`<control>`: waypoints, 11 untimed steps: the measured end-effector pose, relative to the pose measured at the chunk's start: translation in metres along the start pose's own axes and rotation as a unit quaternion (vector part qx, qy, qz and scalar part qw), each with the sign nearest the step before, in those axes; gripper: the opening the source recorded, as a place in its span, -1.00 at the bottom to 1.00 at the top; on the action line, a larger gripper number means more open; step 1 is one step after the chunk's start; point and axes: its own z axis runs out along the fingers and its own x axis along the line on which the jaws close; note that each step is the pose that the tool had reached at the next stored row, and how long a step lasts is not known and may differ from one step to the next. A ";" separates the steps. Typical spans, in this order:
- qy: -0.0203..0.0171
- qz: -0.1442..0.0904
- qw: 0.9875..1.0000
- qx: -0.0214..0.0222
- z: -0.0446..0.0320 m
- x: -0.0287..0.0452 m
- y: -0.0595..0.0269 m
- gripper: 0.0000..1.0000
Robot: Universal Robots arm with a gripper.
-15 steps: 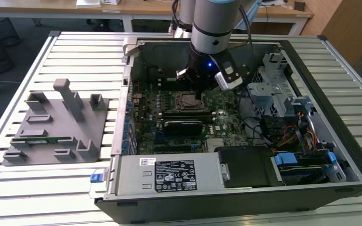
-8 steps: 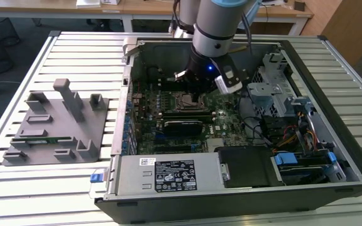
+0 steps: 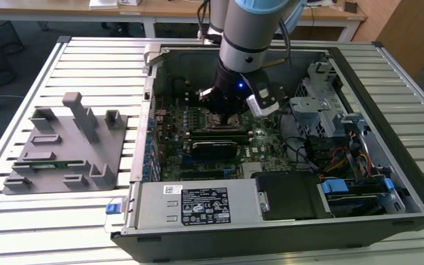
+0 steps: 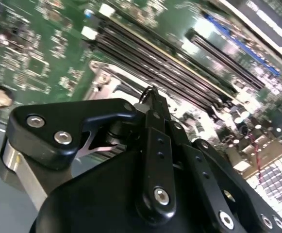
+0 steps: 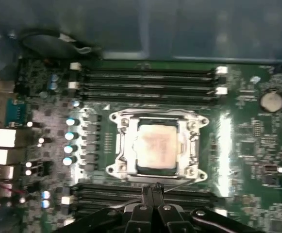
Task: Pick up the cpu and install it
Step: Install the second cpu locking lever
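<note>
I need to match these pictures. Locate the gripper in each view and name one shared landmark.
Exterior view: gripper inside the open computer case, low over the motherboard.
Second wrist view: gripper in the foreground, tips over the board.
First wrist view: gripper beside the seated cpu.
Shared landmark: metal socket frame.

Slatted metal table carries grey fixture beside open computer case.

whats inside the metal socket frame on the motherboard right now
In the first wrist view the cpu, silvery top up, lies inside the socket frame. It covers the socket contacts underneath. The gripper sits beside the frame, not on the chip.
</note>
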 end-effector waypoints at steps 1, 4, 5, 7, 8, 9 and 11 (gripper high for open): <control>0.000 0.000 1.000 0.000 0.0012 0.0015 -0.0001 -0.79; 0.000 0.000 1.000 0.000 0.0064 0.0025 -0.0007 -0.79; 0.000 0.000 1.000 0.000 0.0084 0.0028 -0.0008 -0.79; 0.000 0.000 1.000 -0.001 0.0116 0.0050 -0.0012 -0.79; 0.000 0.000 1.000 -0.002 0.0123 0.0074 -0.0017 -0.79; 0.000 0.000 1.000 -0.004 0.0131 0.0099 -0.0022 -0.79; 0.000 -0.001 1.000 -0.008 0.0148 0.0120 -0.0028 -0.79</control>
